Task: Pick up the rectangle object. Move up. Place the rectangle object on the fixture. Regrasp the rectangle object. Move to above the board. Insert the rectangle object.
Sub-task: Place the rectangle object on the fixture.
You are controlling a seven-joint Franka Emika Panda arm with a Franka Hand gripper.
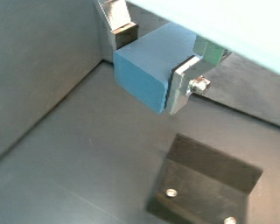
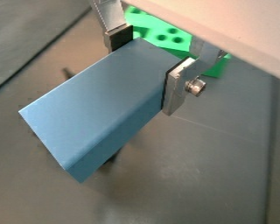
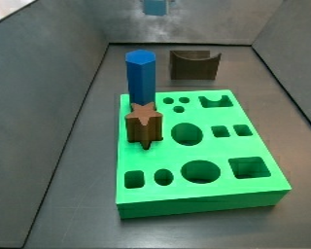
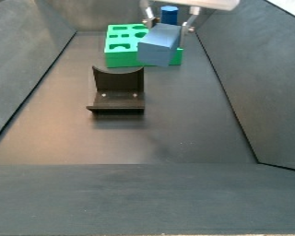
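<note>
The small pale blue-grey rectangular block [image 2: 101,114] is held between the flat silver fingers [image 2: 181,83] of the gripper [image 1: 154,54], which is raised well above the floor; in a side view the block [image 4: 160,42] hangs in the air beyond the fixture. The jaws are closed on the block's flat faces near one end. Its long axis is seen to run out from the fingers at a slant, so most of the block projects past the pads.

The dark olive-brown fixture [image 4: 115,88] with its curved notch stands on the grey floor, below the block and nearer that side camera, well apart from it; in a wrist view the fixture [image 1: 209,182] appears lower down, off to one side of the held piece. A move downward and across appears to be what placing calls for.

The bright green slab board [image 3: 197,151] lies nearby, bearing a tall bright blue hexagonal prism [image 3: 141,76] and a brown star-shaped peg [image 3: 145,124]. Nothing is seen between block and fixture.
</note>
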